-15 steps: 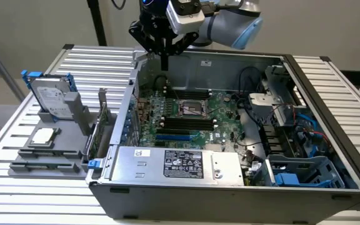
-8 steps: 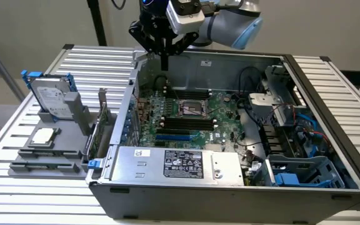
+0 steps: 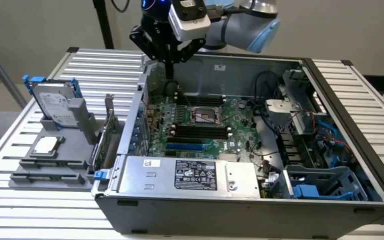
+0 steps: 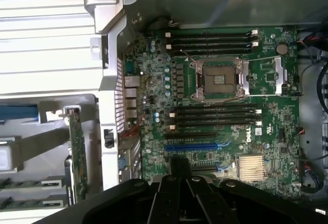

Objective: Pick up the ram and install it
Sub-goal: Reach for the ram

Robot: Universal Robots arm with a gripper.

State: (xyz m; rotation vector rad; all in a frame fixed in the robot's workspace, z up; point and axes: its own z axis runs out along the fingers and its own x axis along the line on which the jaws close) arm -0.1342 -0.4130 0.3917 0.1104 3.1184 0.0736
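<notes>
We see the arm [image 3: 249, 27] reaching over the far corner of the open computer case [image 3: 355, 117] on the exterior view's left. Its jaws point straight down and are pressed together. The black fingertips [image 3: 170, 74] hang over the far end of the main board [image 3: 242, 112]. We cannot tell whether they touch anything beneath them. In the wrist view the same fingertips [image 4: 180, 166] meet in one dark tip just beside the blue slot [image 4: 192, 146] on the main board [image 4: 154, 147].

The ram [image 3: 48, 163] is outside the case and well apart from the jaws. It stands on edge in a gray holder [image 3: 18, 181] on the slatted worktop [image 3: 25, 215], at the exterior view's left. In the wrist view it is a thin green strip [image 4: 20, 184], with a second green strip [image 4: 23, 202] just beside it.

The holder also carries a silver chip [image 3: 47, 145] and, at its far end, an upright hard drive [image 3: 55, 105]. A green card [image 3: 108, 135] stands on edge between the holder and the case. On the board, long black slots [image 4: 212, 42] lie on both sides of the square socket [image 4: 219, 78].
</notes>
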